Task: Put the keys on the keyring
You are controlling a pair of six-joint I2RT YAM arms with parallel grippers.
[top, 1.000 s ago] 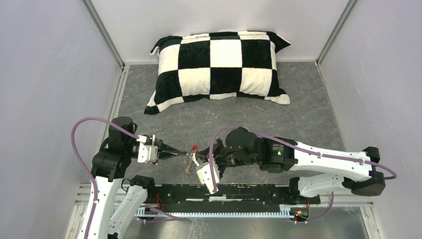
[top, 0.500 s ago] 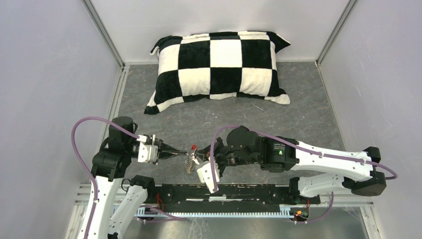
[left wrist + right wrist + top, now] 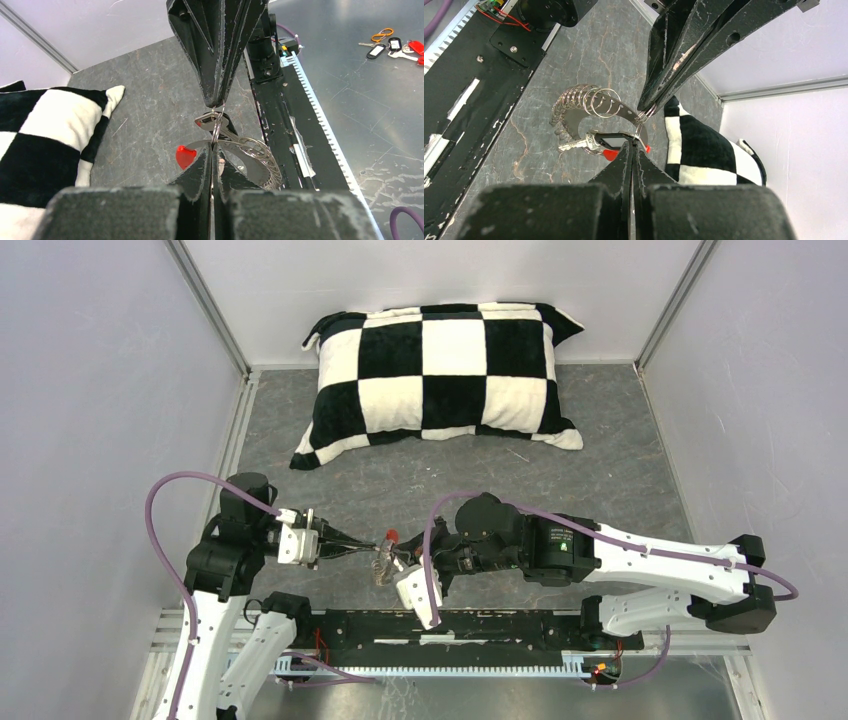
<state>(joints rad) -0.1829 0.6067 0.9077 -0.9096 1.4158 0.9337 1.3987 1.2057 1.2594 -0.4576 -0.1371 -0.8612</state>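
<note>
Your left gripper (image 3: 212, 150), in from nine o'clock, clamps the keyring (image 3: 255, 150) so your right gripper (image 3: 633, 145), pinching a thin wire ring, can thread it.

Left tool (image 3: 211, 152) pinched tight, right tool (image 3: 631, 146) likewise (tips nearly meeting)

Shiny wire keyring (image 3: 589, 102) (red plastic heart (image 3: 185, 156)), plush pillow (image 3: 440, 370); rough tabletop (image 3: 600, 460)
</note>
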